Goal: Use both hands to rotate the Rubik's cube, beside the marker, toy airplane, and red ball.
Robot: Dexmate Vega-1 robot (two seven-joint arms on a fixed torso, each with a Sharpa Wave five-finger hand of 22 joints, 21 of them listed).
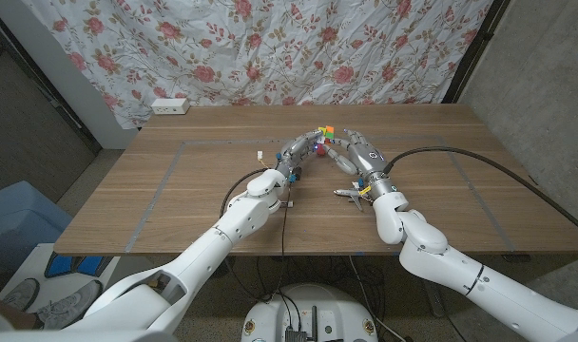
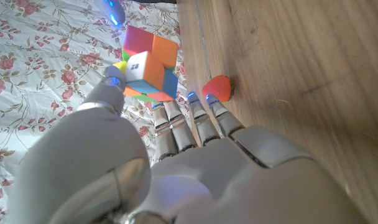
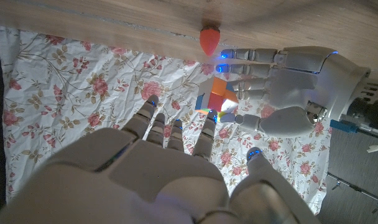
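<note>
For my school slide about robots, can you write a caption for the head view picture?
The robot's left hand lifts a Rubik's cube above the wooden table.

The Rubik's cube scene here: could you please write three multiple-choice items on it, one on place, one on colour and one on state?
1. Where is the Rubik's cube?
A. Lifted between the two hands
B. Lying at the table's near edge
C. On the floor

2. What colour is the ball on the table?
A. Green
B. Red
C. White

3. What is the left hand doing?
A. Gripping the toy airplane
B. Holding the cube
C. Hanging below the table

Answers: 1 A, the wrist views show the cube off the wood between the left hand and the right hand. 2 B, both wrist views show it red. 3 B, the left wrist view shows its fingers on the cube.
</note>
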